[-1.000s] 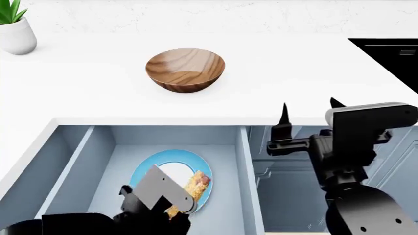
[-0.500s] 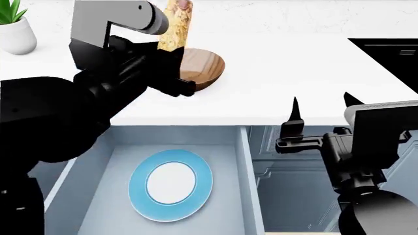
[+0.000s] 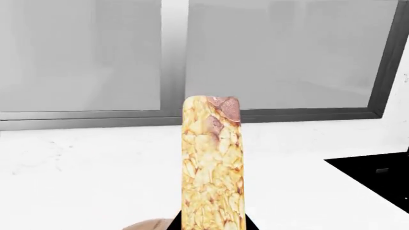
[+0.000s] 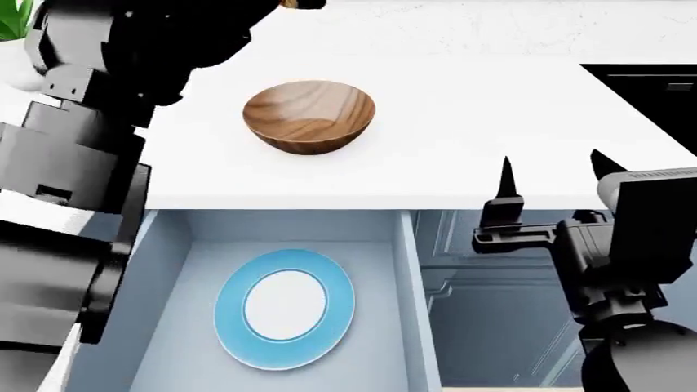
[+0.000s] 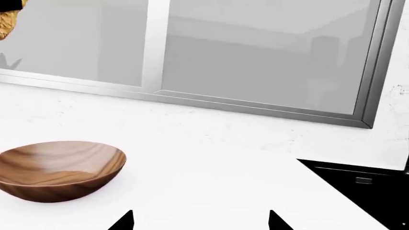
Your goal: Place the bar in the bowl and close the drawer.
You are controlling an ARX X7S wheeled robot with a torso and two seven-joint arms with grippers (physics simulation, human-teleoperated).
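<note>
The golden grainy bar [image 3: 212, 163] stands upright in my left gripper [image 3: 212, 224], whose black jaws are shut on its lower end. In the head view that gripper is raised to the top edge, above and behind the wooden bowl [image 4: 309, 114], and only a sliver of the bar [image 4: 290, 3] shows. The bowl [image 5: 61, 167] sits empty on the white counter. The blue-grey drawer [image 4: 407, 282] stands pulled out below the counter edge. My right gripper [image 4: 551, 167] hovers open and empty at the counter's front edge, right of the drawer; in its own view my right gripper [image 5: 200, 220] points at the bare counter right of the bowl.
A plate with a light blue rim [image 4: 286, 306] lies in the drawer. A black cooktop [image 4: 654, 94] is set into the counter at the right. A potted plant [image 4: 9, 24] stands at the far left behind my left arm. A window runs along the back wall.
My left arm lifted the bar off the plate in the drawer, over the counter, and now higher above the bowl. The right gripper drifted slightly to the right.
</note>
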